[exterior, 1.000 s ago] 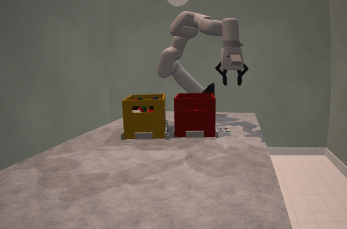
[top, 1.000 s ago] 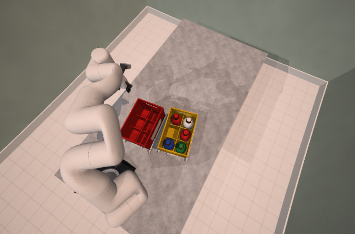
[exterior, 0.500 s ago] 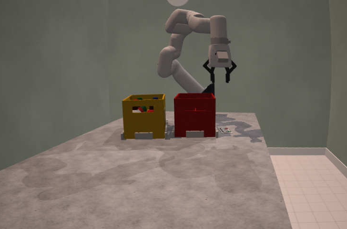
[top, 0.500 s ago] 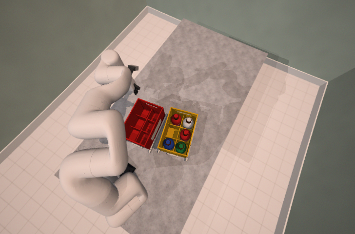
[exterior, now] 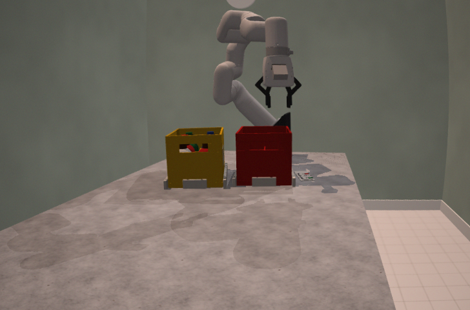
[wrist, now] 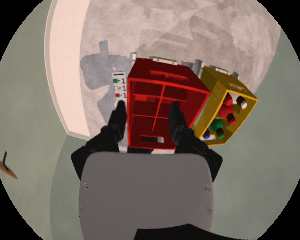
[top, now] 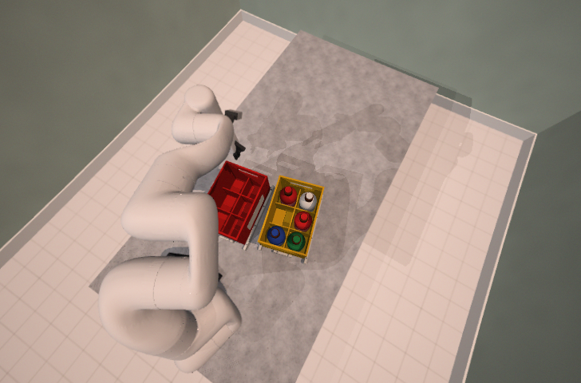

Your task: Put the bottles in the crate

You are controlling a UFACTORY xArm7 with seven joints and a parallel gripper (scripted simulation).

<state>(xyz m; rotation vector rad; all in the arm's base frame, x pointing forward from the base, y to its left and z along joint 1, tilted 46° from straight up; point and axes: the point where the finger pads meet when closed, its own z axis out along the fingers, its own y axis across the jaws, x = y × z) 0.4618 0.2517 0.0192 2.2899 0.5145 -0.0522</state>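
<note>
The yellow crate (top: 282, 249) (exterior: 195, 168) (wrist: 213, 95) holds a red bottle (top: 288, 195) beside a white bottle (top: 308, 202), another red bottle (top: 302, 220), a blue bottle (top: 275, 234) and a green bottle (top: 295, 241). One middle compartment there is empty. The red crate (top: 243, 235) (exterior: 263, 164) (wrist: 185, 75) shows no bottles; the arm hides part of it in the top view. The pick list (exterior: 305, 176) (wrist: 118, 86) reads green 1, a seemingly white patch 1, red 1 below its black bar. My gripper (exterior: 278, 104) (wrist: 147, 109) is open and empty, high above the red crate's level.
Pale low holders (exterior: 263, 181) stand around the feet of both crates, which are side by side with a narrow gap. The grey table (top: 345, 80) (exterior: 170, 263) ends just beyond the pick list. The arm (top: 164, 216) spans the left side in the top view.
</note>
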